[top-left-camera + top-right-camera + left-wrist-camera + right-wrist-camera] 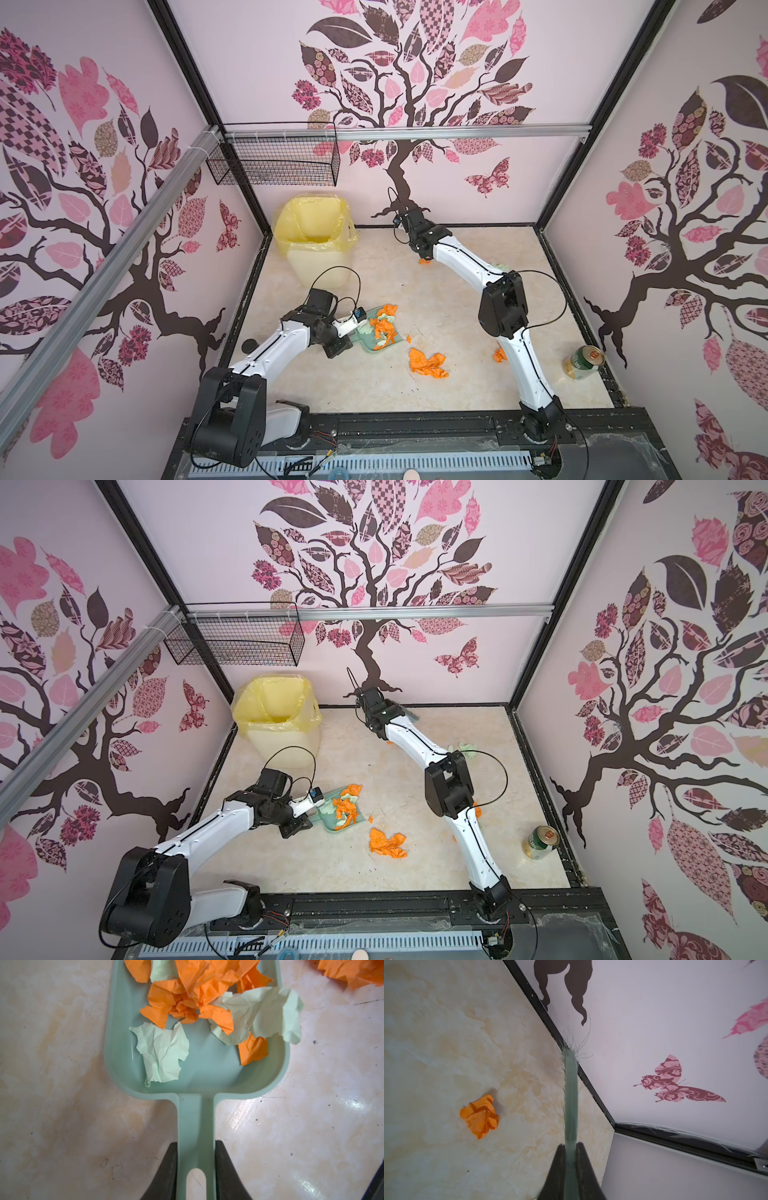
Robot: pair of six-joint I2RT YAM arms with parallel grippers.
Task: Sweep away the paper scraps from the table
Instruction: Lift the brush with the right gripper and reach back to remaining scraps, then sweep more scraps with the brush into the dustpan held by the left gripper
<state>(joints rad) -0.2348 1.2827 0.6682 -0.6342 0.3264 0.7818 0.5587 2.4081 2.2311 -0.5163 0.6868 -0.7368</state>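
top views / dustpan (365, 347): on the table (374, 390) left of centre, at the end of your left arm (274, 353), loaded with orange and mint paper scraps (384, 326)
top views / loose paper: large orange scrap (428, 363) just beside the pan's open end on the near side, orange sliver (409, 338) between them, orange bit (500, 354) against your right arm (465, 262) low down, mint pieces (467, 746) behind its elbow, small orange wad (424, 261) under its wrist near the back
top views / other: yellow-lined bin (316, 257) back left, can (582, 361) near the right edge, both well apart from the paper
left wrist / left gripper (196, 1142): pinching the pan handle from both sides; pan looks to rest flat, roughly half full, one mint piece overhanging a side wall
right wrist / right gripper (571, 1146): pressed tight on the brush (571, 1095) handle; bristles (569, 1051) reach the black edging (592, 1093) at the back; the wad lies beside the brush, not touching
step: my read is mid-sweep, with part of the paper collected and the brush out at the farthest scrap
next move: you need the bristles down on the wall side of the wad, then a long pull toward the pan mouth; keep contact or it skips
watch: hold the pan still; the overhanging mint piece could drop; the large scrap may need several strokes
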